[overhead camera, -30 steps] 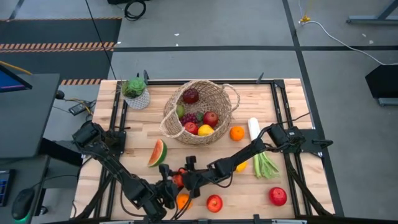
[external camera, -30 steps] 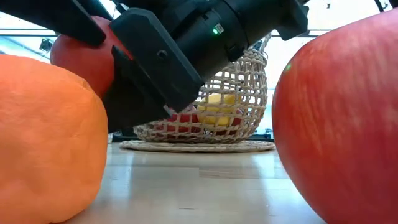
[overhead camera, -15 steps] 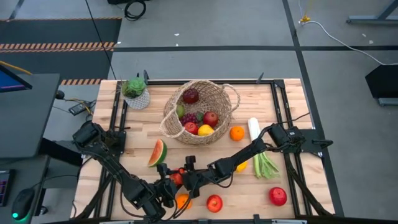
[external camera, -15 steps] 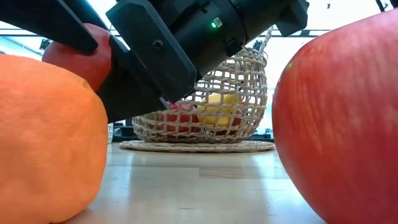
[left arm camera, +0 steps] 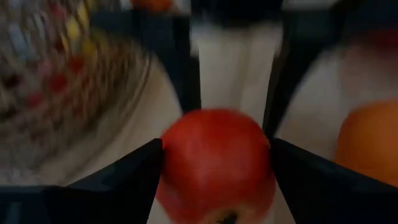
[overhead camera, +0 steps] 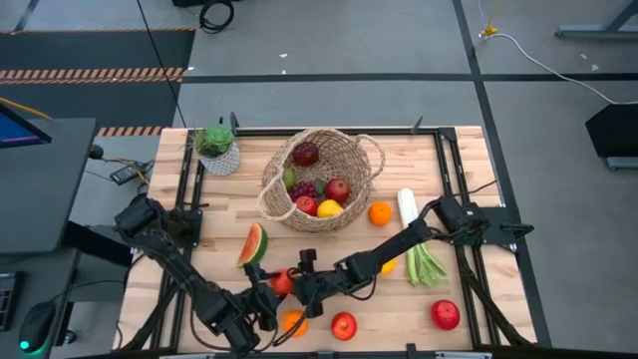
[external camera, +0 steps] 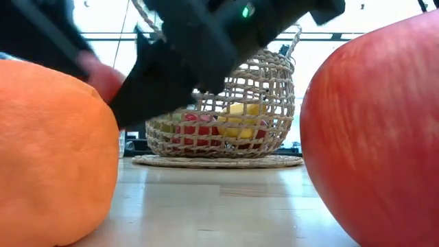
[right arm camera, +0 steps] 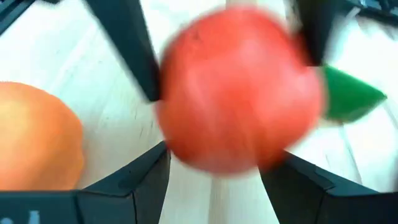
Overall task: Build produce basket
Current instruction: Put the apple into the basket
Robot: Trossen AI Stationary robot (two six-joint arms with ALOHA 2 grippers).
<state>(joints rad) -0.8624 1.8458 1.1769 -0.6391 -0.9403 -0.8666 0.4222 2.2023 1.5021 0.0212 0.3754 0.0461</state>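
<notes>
A red apple (overhead camera: 282, 282) hangs near the table's near edge, between my two grippers. My left gripper (overhead camera: 269, 293) reaches in from the left and holds the apple (left arm camera: 214, 165). My right gripper (overhead camera: 298, 284) faces it from the right, open. Its fingers stand on either side of the apple (right arm camera: 239, 93); whether they touch it I cannot tell. The woven basket (overhead camera: 371, 160) stands at the far middle and holds apples, a lemon, grapes and a pear. An orange (overhead camera: 292, 321) lies on the table below the grippers. My left gripper pinches the red apple between its two fingers, one on each side (left arm camera: 171, 162). The fingers come at a slant from the table's left. The apple (external camera: 103, 75) is lifted clear of the table.
On the table lie a watermelon slice (overhead camera: 253, 244), two oranges (overhead camera: 380, 213), a lemon (overhead camera: 387, 266), a leek (overhead camera: 419, 244) and two red apples (overhead camera: 344, 325) (overhead camera: 446, 314). A small potted plant (overhead camera: 217, 148) stands at the far left. One orange (external camera: 48, 151) and an apple (external camera: 374, 130) fill the low view.
The apple has shifted a little toward the far-left with my left gripper, and more of the orange under it now shows. In the low view the gripper above the apple has moved upward.
</notes>
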